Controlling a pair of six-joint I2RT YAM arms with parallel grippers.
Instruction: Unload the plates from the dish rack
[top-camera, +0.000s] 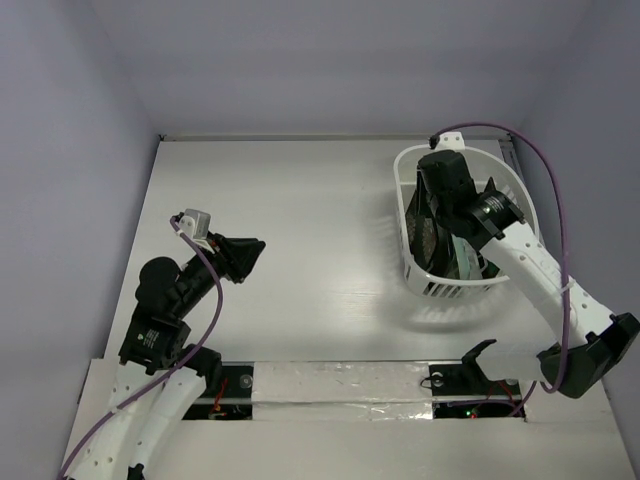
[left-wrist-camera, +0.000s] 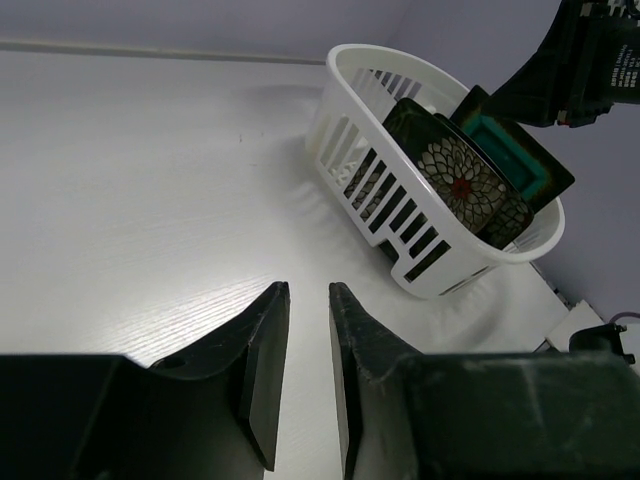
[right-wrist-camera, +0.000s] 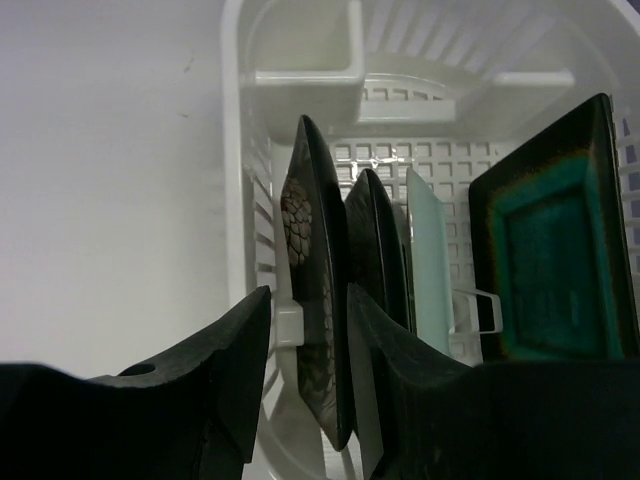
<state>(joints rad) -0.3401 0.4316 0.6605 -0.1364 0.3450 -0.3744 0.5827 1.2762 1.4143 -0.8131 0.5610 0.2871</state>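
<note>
1. The rack (top-camera: 450, 288) is sitting on the far right of the surface (top-camera: 300, 200), and all the plates are standing on edge inside it, side by side.
2. The right hand (right-wrist-camera: 308, 300) is reaching down into the rack with its fingers apart. They are straddling the upper edge of the floral plate (right-wrist-camera: 312, 250), one finger on each face. A sliver of white rack is showing between the left finger and the plate, so it is not clamping yet.
3. The floral plate's edge is running straight away from the wrist, in line with the gap between the fingers. Judging by this, closing should be enough to pinch it, followed by a straight lift.
4. Beyond it, another dark plate, the mint plate (right-wrist-camera: 428, 250) and the teal plate (right-wrist-camera: 555, 240) are waiting, the first two packed close and the teal one apart. The far finger is working in a tight slot and may be nudging the neighbour.
5. The left hand (left-wrist-camera: 307, 290) is hovering low over the surface, well apart from the rack, its fingers slightly parted and holding nothing. The right arm is clearly the nearer one.
</note>
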